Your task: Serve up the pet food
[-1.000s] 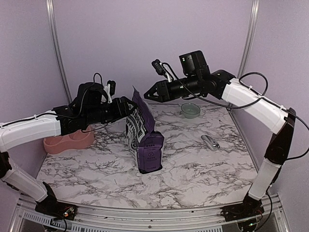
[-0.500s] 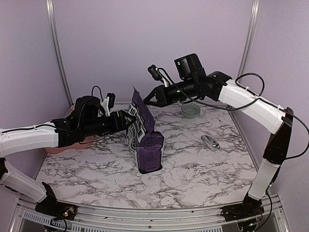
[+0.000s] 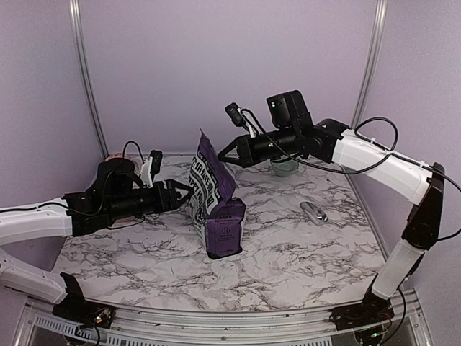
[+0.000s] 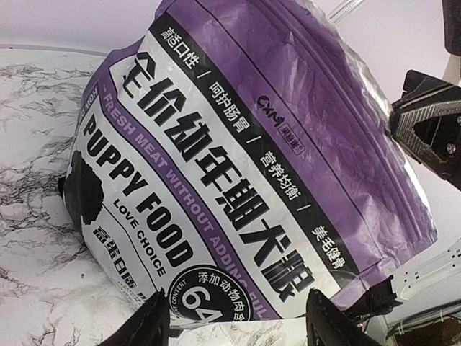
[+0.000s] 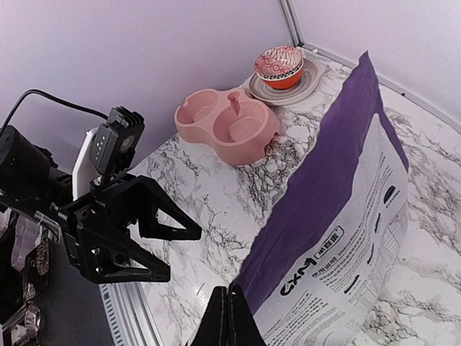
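The pet food bag (image 3: 216,205) stands upright mid-table, purple with a white "PUPPY FOOD" panel (image 4: 238,194). Its open top rises to a point at the back. My right gripper (image 3: 222,155) reaches in from the right. It is shut on the bag's top edge, and in the right wrist view its fingers (image 5: 230,317) press together at the corner of the purple flap (image 5: 324,187). My left gripper (image 3: 181,193) is open and empty, just left of the bag's printed face, with the bag close ahead of the jaws (image 4: 241,326). It also shows in the right wrist view (image 5: 185,254).
A pink double pet bowl (image 5: 229,128) sits at the back left. A red patterned bowl (image 5: 279,66) on a plate stands behind it. A pale-green bowl (image 3: 285,166) is at the back right under the right arm. A metal scoop (image 3: 315,211) lies right of the bag.
My left gripper drew back from the bag, lower and to the left, jaws open. My right gripper came down to the bag's top edge and shut there.
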Motion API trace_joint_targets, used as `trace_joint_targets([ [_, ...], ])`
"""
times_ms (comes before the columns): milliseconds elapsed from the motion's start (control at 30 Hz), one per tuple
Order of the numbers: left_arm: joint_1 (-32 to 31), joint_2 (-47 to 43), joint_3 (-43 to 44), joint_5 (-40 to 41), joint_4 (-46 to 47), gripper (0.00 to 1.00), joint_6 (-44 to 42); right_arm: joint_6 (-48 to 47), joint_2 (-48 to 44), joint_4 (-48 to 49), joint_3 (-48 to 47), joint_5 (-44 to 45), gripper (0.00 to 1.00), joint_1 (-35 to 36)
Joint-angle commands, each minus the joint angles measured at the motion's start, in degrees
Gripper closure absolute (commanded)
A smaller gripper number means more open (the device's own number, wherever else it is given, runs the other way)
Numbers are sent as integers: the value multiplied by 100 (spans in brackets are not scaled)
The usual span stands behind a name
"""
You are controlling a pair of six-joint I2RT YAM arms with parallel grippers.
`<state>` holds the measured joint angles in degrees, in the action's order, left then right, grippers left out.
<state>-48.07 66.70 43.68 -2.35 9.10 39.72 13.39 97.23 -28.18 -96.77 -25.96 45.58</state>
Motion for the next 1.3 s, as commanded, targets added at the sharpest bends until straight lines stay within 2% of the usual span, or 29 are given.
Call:
trace_joint_targets([
  [0,-35,-34,388,376,63,35,349,96,-141,145,287,-456,100,55],
  [200,-106,526,1294,313,102,35,903,392,-311,718,610,-676,100,56],
  [433,-121,980,1767,376,172,35,1023,782,-496,1321,1080,-840,100,47],
  [833,-132,1483,2048,370,322,49,1277,1079,-659,1925,1592,-999,100,38],
  [1133,-132,1557,2048,317,522,51,1393,980,-742,1875,1636,-953,100,6],
  [1167,-132,1557,2047,321,529,51,1397,952,-749,1811,1622,-907,100,-15],
  [1267,-132,1565,2048,334,549,51,1397,767,-749,1490,1481,-729,86,-57],
])
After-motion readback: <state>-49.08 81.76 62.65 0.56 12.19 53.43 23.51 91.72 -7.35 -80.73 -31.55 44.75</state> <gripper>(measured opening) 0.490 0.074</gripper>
